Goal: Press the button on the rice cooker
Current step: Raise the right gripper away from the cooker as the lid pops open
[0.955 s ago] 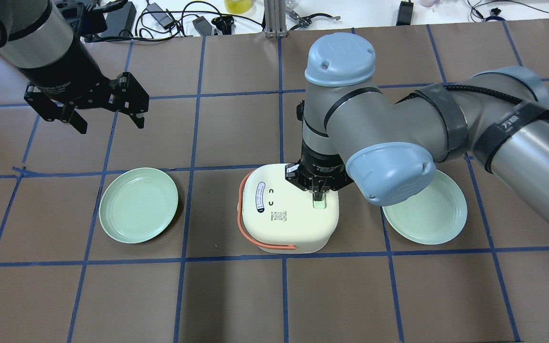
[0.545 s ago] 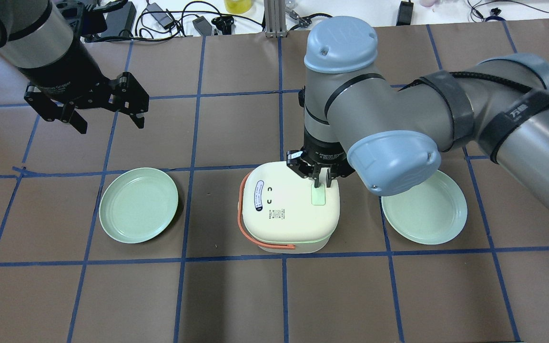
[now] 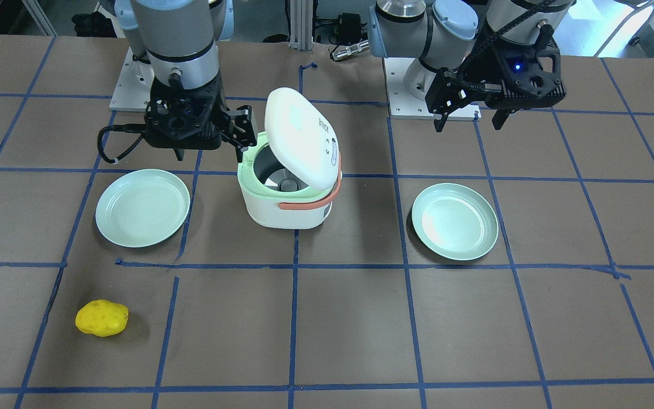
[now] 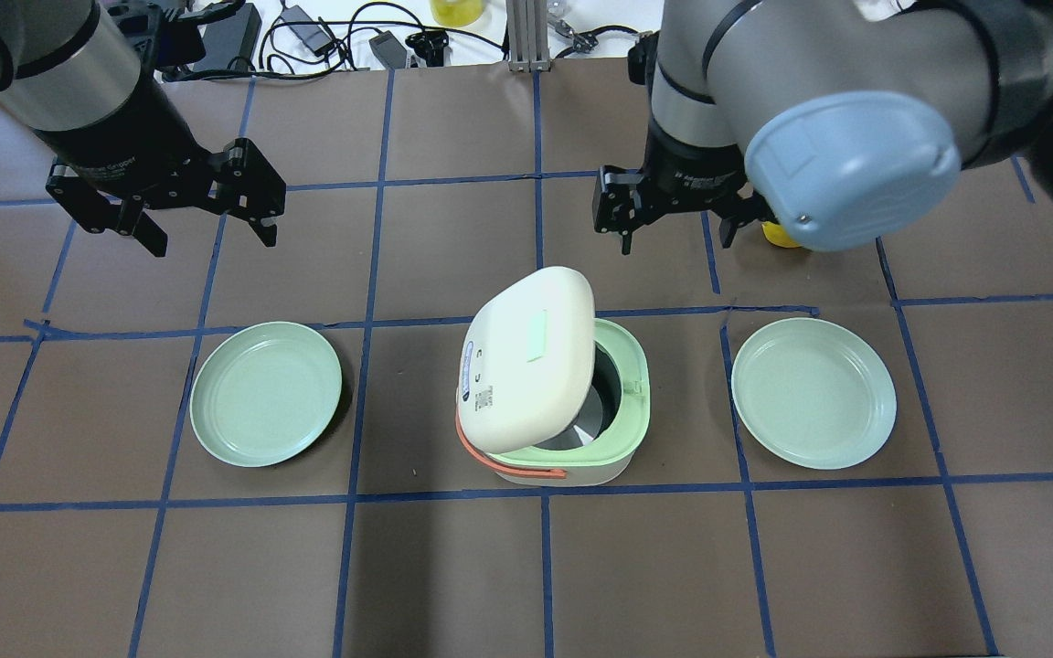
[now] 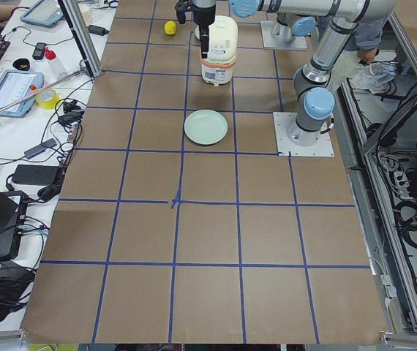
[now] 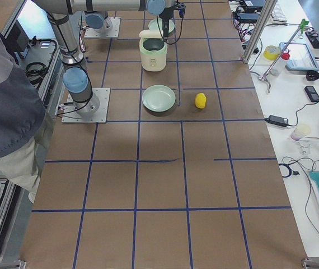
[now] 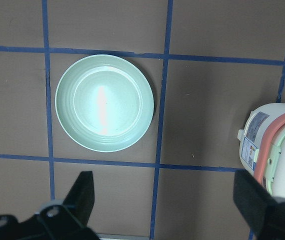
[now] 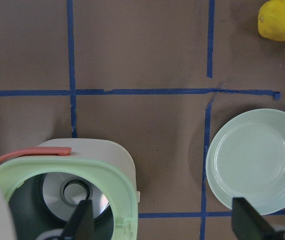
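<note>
The white rice cooker stands mid-table with its lid swung up and open. Its pale green rim, metal inner pot and salmon handle show. A pale green button patch sits on the raised lid. My right gripper hangs open and empty above the table just beyond the cooker, and in the front view it is beside the lid. My left gripper is open and empty, high above the table on the far left, and on the right in the front view.
A pale green plate lies left of the cooker and another lies right of it. A yellow lumpy object lies on the far side near the right plate. Cables and gear line the table's far edge.
The right gripper, shut with its tips on the lid's button, has lifted off, moved toward the far side and opened. The lid has sprung open. The left arm has not moved.
</note>
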Motion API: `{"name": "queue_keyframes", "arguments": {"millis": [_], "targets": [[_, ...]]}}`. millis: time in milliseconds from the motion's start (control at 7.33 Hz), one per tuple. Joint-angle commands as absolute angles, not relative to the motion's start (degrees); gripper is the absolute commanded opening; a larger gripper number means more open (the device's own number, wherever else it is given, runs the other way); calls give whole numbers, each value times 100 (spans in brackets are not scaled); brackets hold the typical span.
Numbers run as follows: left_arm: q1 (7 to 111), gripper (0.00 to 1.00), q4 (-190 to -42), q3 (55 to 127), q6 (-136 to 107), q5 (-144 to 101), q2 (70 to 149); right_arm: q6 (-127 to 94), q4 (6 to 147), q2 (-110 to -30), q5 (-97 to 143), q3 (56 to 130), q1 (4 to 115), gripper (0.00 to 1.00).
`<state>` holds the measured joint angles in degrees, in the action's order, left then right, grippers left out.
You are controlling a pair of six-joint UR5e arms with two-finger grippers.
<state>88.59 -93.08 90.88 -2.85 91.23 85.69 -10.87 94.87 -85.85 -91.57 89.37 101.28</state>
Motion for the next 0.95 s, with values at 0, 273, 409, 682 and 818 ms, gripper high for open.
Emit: {"name": "queue_keyframes", "arguments": {"millis": [0,273,409,682,818], "targets": [[8859,100,-9308,9088,-281,9123,8569,-739,9185,-8587,-9132,8361,9504,100],[8859,100,-9308,9088,-281,9123,8569,-144,9167,-8587,-9114,8165,9098,100],[8859,100,-9308,9088,-281,9123,8569,7,9176,-8596,-9123,8156,9088,100],[8859,100,-9308,9088,-281,9123,8569,35,9167,-8596,-9123,8156,9088,100],[8859,100,-9308,9088,-281,9123,8569,35,9167,-8596,-9114,8156,9088,100]]}}
